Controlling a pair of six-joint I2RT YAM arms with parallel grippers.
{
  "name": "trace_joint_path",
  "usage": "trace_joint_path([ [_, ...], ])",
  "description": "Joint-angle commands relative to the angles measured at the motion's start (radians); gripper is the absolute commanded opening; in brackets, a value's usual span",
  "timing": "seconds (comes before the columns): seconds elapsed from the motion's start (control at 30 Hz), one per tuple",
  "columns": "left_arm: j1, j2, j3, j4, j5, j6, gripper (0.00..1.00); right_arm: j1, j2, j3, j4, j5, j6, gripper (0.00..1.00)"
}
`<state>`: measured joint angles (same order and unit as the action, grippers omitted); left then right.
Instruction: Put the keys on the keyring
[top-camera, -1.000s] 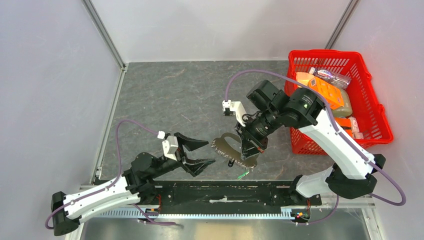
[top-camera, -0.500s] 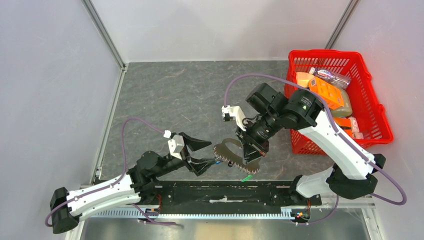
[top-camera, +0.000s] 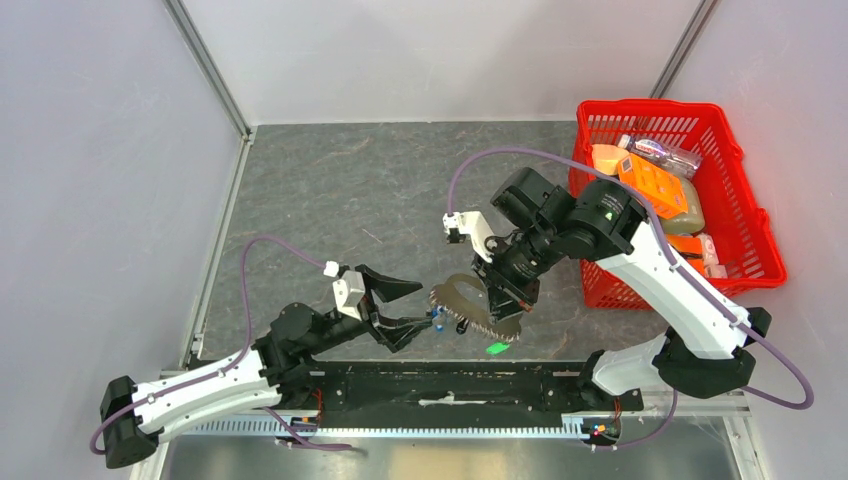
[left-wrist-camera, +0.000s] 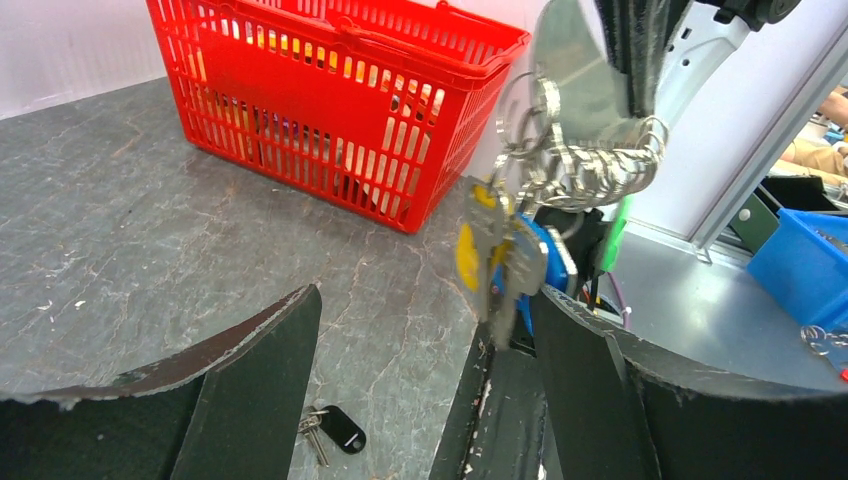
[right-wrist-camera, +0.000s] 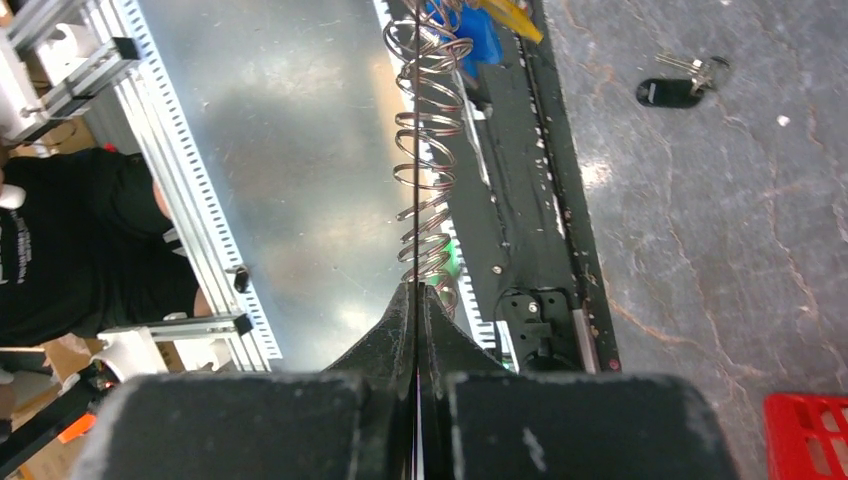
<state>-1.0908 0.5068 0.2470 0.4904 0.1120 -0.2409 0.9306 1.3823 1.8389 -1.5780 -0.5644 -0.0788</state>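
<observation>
My right gripper (top-camera: 497, 296) is shut on the keyring (top-camera: 463, 298), a flat silver loop edged with many small rings, held above the table's near edge. Its green tag (top-camera: 496, 348) hangs below. In the right wrist view the pads (right-wrist-camera: 415, 292) pinch the loop edge-on, and the rings (right-wrist-camera: 425, 150) run away from them. Yellow-capped (left-wrist-camera: 467, 255) and blue-capped (left-wrist-camera: 530, 268) keys hang from the rings (left-wrist-camera: 600, 165). My left gripper (left-wrist-camera: 425, 300) is open, and these keys hang just inside its right finger (left-wrist-camera: 590, 380); it also shows from above (top-camera: 412, 312). A black-capped key (left-wrist-camera: 340, 428) lies on the table.
A red basket (top-camera: 752, 215) with packaged items stands at the right; it also shows in the left wrist view (left-wrist-camera: 340, 30). The black mounting rail (top-camera: 450, 385) runs along the near edge. The black-capped key also shows in the right wrist view (right-wrist-camera: 672, 92).
My left gripper has barely moved, beside the keys hanging from the keyring, still open. The right gripper has shifted slightly with the keyring, and the green tag hangs in about the same place.
</observation>
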Motion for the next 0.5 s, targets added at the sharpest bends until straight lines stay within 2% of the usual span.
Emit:
trace_joint_path([
  [0.0,-0.004,-0.011,0.000,0.050,0.013,0.002,0.83,0.004,-0.024,0.033,-0.008,0.123,0.008,0.00],
  [0.33,-0.004,-0.033,0.005,0.030,0.012,0.000,0.82,-0.006,0.004,0.023,0.009,0.437,0.049,0.00],
  [0.47,-0.004,-0.036,0.005,0.028,0.012,-0.001,0.82,-0.006,0.002,0.014,0.026,0.438,0.039,0.00],
])
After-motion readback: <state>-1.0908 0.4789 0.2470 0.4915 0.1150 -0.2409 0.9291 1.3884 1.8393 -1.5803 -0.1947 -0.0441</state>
